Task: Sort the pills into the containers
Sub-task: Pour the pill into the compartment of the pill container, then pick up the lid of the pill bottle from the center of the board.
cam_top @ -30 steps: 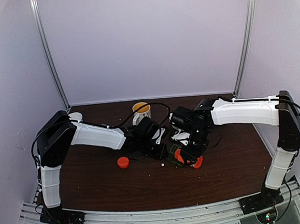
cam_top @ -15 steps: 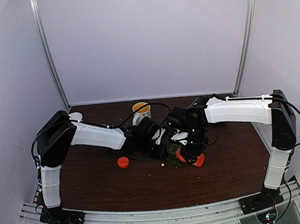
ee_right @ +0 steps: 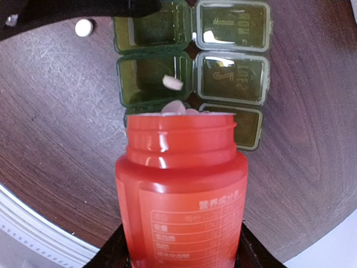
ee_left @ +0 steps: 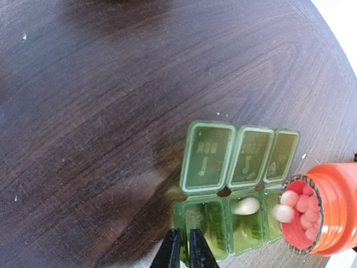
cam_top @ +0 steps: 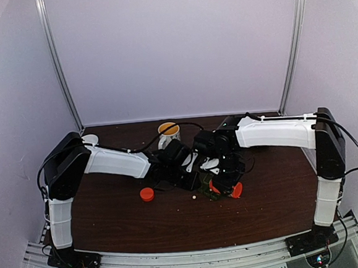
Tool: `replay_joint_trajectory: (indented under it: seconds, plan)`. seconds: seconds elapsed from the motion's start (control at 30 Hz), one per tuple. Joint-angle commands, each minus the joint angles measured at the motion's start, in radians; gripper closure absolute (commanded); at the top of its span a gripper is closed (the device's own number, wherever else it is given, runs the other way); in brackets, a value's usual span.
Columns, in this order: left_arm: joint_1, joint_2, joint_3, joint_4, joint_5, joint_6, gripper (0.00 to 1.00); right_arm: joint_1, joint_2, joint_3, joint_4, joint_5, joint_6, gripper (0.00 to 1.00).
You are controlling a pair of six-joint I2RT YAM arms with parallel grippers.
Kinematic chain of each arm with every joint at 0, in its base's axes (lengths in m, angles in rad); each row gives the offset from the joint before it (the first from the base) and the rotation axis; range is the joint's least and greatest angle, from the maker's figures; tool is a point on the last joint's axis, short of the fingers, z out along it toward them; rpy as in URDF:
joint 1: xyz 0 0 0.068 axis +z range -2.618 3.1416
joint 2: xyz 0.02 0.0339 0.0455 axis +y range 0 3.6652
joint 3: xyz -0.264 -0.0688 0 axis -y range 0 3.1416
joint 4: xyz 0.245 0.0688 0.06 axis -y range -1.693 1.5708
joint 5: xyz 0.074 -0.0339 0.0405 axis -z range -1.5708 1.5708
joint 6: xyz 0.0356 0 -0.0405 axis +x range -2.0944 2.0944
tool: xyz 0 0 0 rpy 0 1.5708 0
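The dark-green pill box (ee_left: 207, 157) lies on the table with its three lids folded open. My left gripper (ee_left: 181, 252) is shut on the near wall of its end compartment. A white pill (ee_left: 246, 206) lies in the middle compartment. My right gripper (ee_right: 181, 254) is shut on an orange-red bottle (ee_right: 181, 184), tipped with its open mouth over the box (ee_right: 231, 75). Pink-white pills (ee_left: 304, 209) crowd the mouth, one at the lip. In the top view both grippers (cam_top: 198, 183) (cam_top: 229, 178) meet at the box (cam_top: 206, 185).
One loose pill (cam_top: 195, 198) lies on the table beside the box. An orange cap (cam_top: 147, 194) sits to the left of it. A mug (cam_top: 168, 133) with a yellow inside stands at the back, and a white cup (cam_top: 90, 140) in the back left corner.
My right arm has turned a little, keeping the tipped bottle over the pill box. The left arm has stayed in place on the box.
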Motion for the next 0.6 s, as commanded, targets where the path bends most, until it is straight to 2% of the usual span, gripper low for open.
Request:
replay_joint_trajectory:
  seconds: [0.0, 0.27, 0.57]
  plan:
    - [-0.011, -0.001, 0.027, 0.004, -0.008, 0.018, 0.91, 0.006, 0.021, 0.043, -0.023, 0.036, -0.009, 1.00]
    - [-0.013, 0.002, 0.029, -0.002, -0.011, 0.020, 0.91, 0.006, -0.025, -0.026, 0.034, 0.027, -0.006, 1.00]
    - [-0.015, 0.007, 0.028, -0.002, -0.004, 0.020, 0.93, -0.013, -0.235, -0.335, 0.402, -0.024, 0.008, 1.00]
